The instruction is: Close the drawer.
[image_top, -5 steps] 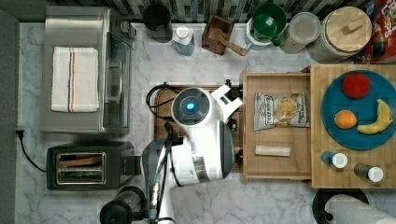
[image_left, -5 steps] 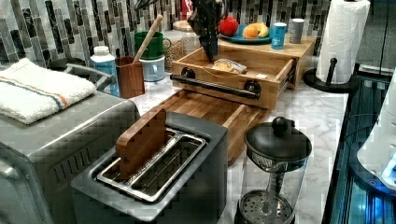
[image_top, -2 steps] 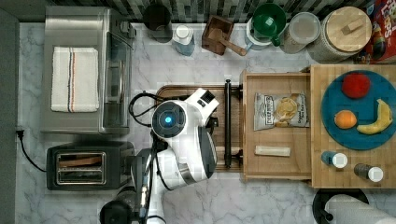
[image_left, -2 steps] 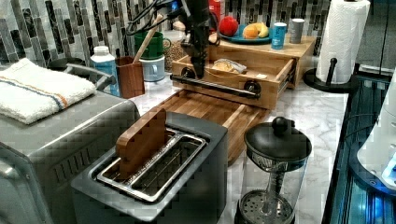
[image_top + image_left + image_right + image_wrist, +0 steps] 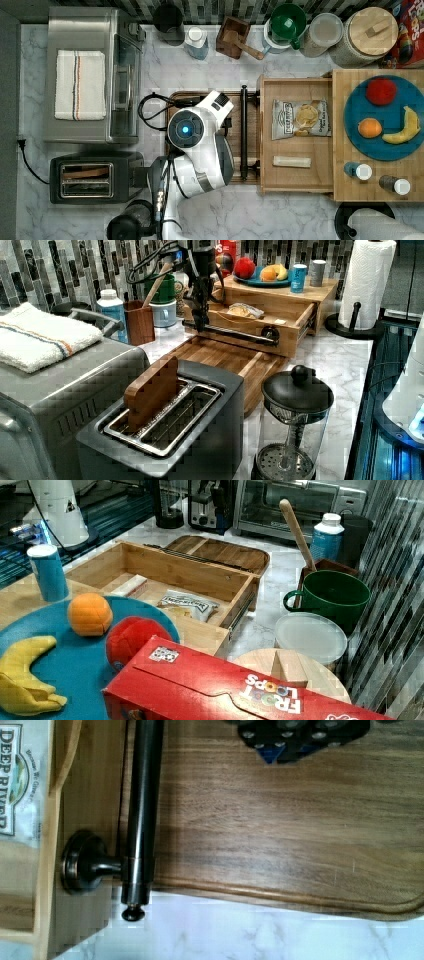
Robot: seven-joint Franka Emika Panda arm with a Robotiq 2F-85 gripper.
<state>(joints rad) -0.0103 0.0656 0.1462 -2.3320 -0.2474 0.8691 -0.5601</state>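
The drawer (image 5: 295,84) stands pulled out from under the light slab top, toward the top view's left. It holds a chip bag (image 5: 300,119) and a pale stick (image 5: 291,161). Its black bar handle (image 5: 243,131) hangs over the brown wooden tray (image 5: 220,354). My gripper (image 5: 198,324) points down well above the tray, close beside the handle (image 5: 235,333) near its far end, on the side away from the drawer. In the wrist view the handle's end and post (image 5: 142,795) lie a short way from the gripper's dark tip (image 5: 300,735), with the tray (image 5: 280,820) between them.
The slab top (image 5: 340,185) carries a blue plate (image 5: 350,145) of fruit and two small bottles. A toaster (image 5: 95,177) and toaster oven (image 5: 85,75) stand at the top view's left. A French press (image 5: 295,415) and paper towel roll (image 5: 367,280) stand nearby, with cups and jars along the back wall.
My arm has swung from above the drawer toward the top view's left, out over the tray. The gripper has come down beside the handle. The drawer has not visibly moved.
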